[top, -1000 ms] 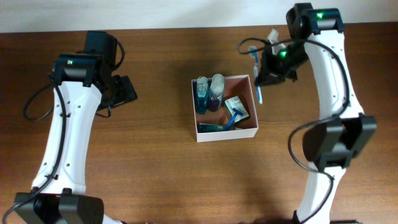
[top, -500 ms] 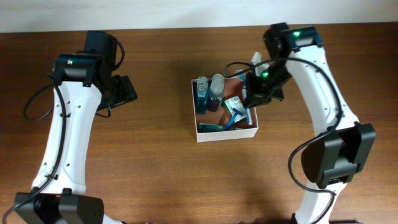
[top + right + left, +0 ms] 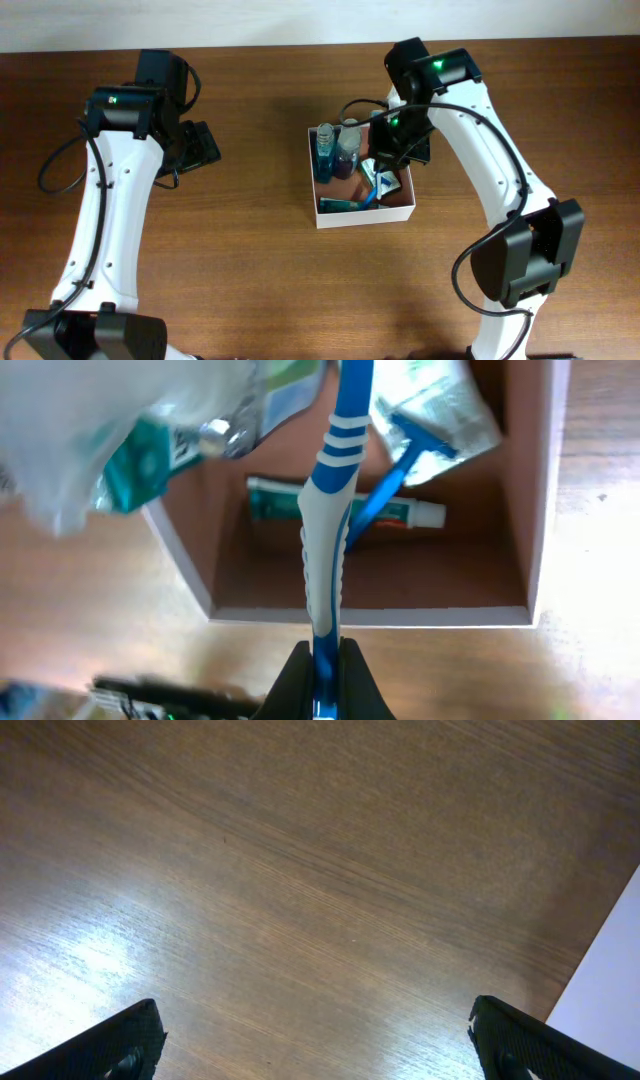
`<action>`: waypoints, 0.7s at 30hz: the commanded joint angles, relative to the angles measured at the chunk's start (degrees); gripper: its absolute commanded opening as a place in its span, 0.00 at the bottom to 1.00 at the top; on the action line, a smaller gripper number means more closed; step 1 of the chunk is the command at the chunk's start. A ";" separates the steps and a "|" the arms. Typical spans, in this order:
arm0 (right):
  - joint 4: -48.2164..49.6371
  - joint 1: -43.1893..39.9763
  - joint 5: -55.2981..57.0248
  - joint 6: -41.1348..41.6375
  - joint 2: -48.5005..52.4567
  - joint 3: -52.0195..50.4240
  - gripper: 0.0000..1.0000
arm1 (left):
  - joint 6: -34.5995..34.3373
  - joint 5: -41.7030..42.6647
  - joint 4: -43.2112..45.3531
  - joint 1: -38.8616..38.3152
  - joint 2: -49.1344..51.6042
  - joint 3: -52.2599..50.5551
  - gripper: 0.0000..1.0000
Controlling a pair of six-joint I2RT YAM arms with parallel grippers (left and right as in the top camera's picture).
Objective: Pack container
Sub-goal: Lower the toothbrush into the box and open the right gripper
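Swung in over container (image 3: 365, 216) at mid-worktop (image 3: 250, 280), right gripper (image 3: 322, 660) clamped on blue-and-white toothbrush (image 3: 328, 540); was outside the far corner a second ago. Hanging above razor (image 3: 405, 460) and toothpaste tube (image 3: 280, 498), so probably ready to release. Left gripper (image 3: 320, 1045): wide, empty, parked aside.

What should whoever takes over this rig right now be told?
Left end effector: open, holding nothing, over bare table well to the left of the container.
Right end effector: shut on the blue-and-white toothbrush, held over the container's inside.
Done: two blue bottles, a toothpaste tube, a blue razor and a green-and-white box lie in the container.
Left: the toothbrush is not yet released; probably lower it and open the right end effector so it drops inside.
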 commanded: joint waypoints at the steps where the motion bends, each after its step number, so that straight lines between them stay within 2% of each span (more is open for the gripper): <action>1: 0.90 0.31 3.19 9.44 -0.72 -0.20 0.04 | -0.52 -0.44 0.11 0.13 0.44 -0.24 0.99; 9: 1.22 0.83 3.21 18.56 -0.70 -0.20 0.04 | -0.52 -0.44 0.11 0.13 0.44 -0.24 0.99; 21: 4.72 4.02 3.48 21.33 -0.68 -3.26 0.04 | -0.52 -0.44 0.11 0.13 0.44 -0.24 0.99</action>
